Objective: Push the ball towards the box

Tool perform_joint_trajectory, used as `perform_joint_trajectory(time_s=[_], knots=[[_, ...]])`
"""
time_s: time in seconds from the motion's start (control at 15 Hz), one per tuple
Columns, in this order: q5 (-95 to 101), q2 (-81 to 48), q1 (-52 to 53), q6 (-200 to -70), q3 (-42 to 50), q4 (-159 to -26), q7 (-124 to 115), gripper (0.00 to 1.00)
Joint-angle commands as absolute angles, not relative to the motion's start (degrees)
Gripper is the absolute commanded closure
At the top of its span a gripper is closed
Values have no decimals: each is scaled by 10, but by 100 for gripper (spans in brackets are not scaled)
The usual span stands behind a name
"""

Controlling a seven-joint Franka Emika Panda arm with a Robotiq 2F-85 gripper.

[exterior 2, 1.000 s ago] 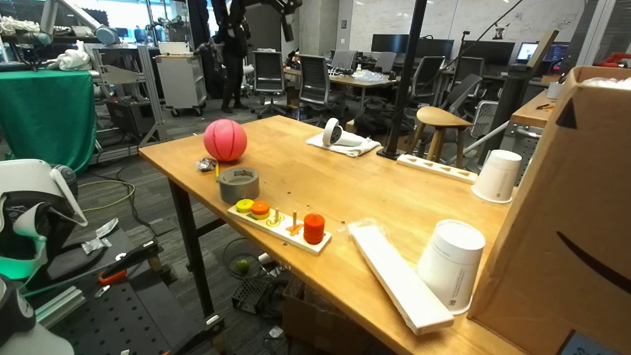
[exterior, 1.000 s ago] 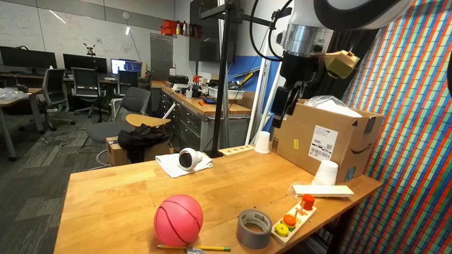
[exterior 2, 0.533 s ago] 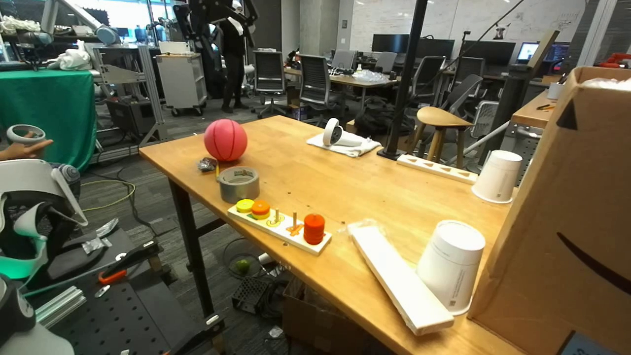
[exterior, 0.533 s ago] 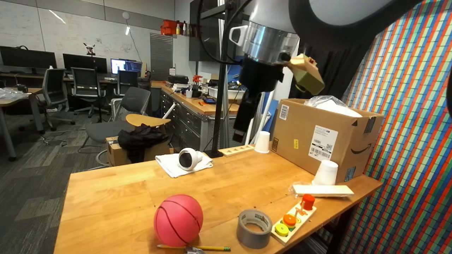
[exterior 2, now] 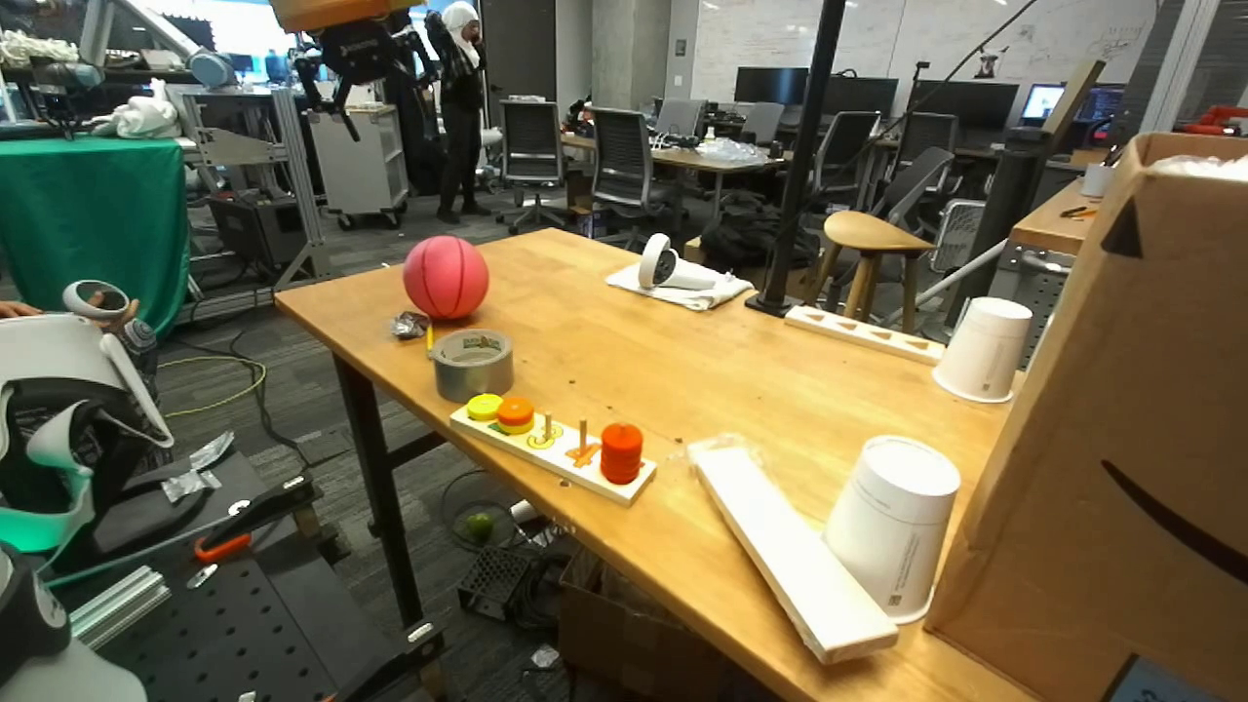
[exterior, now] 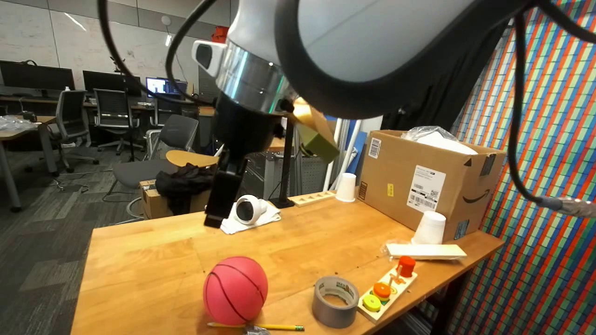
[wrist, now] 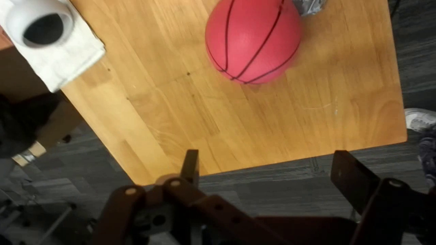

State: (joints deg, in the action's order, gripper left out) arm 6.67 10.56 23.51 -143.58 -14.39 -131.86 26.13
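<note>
On a wooden surface [exterior: 153, 260], a pink ball [exterior: 235, 291] is seen well apart from a cardboard box [exterior: 400, 172]; the claw [wrist: 265, 163] is held aloft, spread wide.

Even, diffuse light brightens the wooden tabletop [exterior: 163, 260] in both exterior views, with a soft shadow at the base of the ball [exterior: 235, 291]. A diagonal streak of glare marks the whiteboard [exterior: 28, 39]; banded reflections cover the metal wrist collar [exterior: 253, 79]. Windows [exterior 2: 252, 21], upper left, are overexposed. Wrist view: focus slightly soft; gripper [wrist: 265, 165] and floor [wrist: 293, 194] dim.
</note>
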Motion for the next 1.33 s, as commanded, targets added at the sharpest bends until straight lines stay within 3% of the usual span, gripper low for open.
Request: perform_joint_trajectory(time_s=[0.0,0.33,0.93,1.27], knots=[[25,39,251,-1491,-151,-1289,373,0],[-40,-24,239,-1533,-173,-1286,570,0],[-168,-106,171,-1483,-243,-1262,937,0],[-184,-116,120,-1425,-237,-1270,1090,0]])
